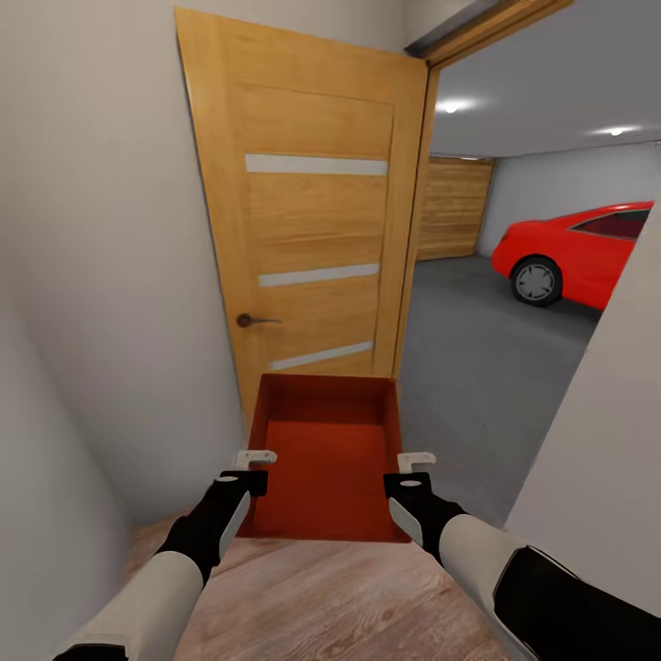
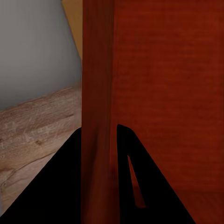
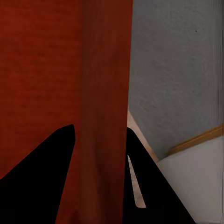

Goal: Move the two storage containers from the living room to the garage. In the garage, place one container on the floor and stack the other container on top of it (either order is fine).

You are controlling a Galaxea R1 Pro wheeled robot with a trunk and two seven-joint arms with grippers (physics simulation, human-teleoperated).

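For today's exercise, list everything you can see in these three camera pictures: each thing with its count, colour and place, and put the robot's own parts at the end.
storage container: one, orange-red, open-top, held in front of the robot between both grippers.
wooden door: one, honey-brown with three pale strips and a dark handle, swung open against the left wall.
slatted garage door: one, wooden, on the garage's far wall.
car: one, red, at the garage's right side.
garage floor: dark grey, beyond the doorway.
plank floor: light wood, under the robot.
walls: white, both sides.
ceiling lights: two, white.
left gripper: black and white, clamped on the container's left wall.
right gripper: the same, on its right wall.
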